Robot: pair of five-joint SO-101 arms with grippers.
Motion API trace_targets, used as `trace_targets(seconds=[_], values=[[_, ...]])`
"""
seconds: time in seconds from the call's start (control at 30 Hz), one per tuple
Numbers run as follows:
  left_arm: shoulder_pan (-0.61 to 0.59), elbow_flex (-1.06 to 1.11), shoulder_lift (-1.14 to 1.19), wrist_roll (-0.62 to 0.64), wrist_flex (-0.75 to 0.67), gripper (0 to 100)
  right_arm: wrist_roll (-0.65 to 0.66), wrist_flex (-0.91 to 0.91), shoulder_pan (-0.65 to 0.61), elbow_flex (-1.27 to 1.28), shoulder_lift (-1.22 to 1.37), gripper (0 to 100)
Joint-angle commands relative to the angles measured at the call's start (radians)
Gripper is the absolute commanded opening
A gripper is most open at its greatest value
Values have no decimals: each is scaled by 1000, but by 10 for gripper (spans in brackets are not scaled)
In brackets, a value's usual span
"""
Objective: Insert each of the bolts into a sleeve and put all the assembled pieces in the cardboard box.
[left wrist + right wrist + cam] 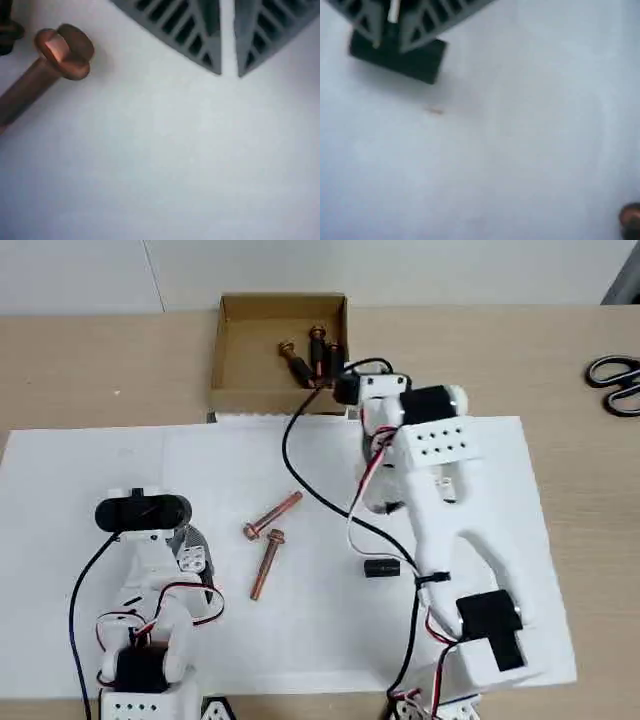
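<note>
Right wrist view puts a black sleeve on the white paper, right under the tips of the right gripper. Its fingers are drawn in to a thin slit, and whether they touch the sleeve I cannot tell. Two loose bolts lie well to the side of the sleeve on the same sheet, one bolt angled toward the box and the other bolt just below it, their heads nearly meeting. The left gripper hangs just beside a bolt head, jaws almost together and holding nothing. Assembled pieces already sit in the cardboard box at the far side of the desk. The step looks like pairing this sleeve with a bolt. To do it well, each gripper should probably spread wide before descending. The right should clamp the sleeve across its sides so the bore stays free, while the left takes a bolt by the shank near the head. A round shank may roll on the paper, so a centred, slow squeeze is safer.
</note>
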Motion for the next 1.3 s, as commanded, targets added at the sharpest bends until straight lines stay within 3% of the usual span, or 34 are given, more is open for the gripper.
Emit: trace_targets(seconds=[0.0,0.27,0.5,0.73,0.97,1.27], values=[[-5,-4,-8,6,-20,7,68,-41,25,25,-47,4],[-5,-4,-8,6,-20,7,91,2,19,112,-56,4],[-5,-4,-8,6,-20,7,549,39,22,115,-56,4],[-5,-4,-8,6,-20,7,683,41,4,115,-56,4],[-5,-4,-8,6,-20,7,993,41,-10,117,-56,4],[-5,-4,-8,6,-20,7,1105,41,-24,241,-58,6]])
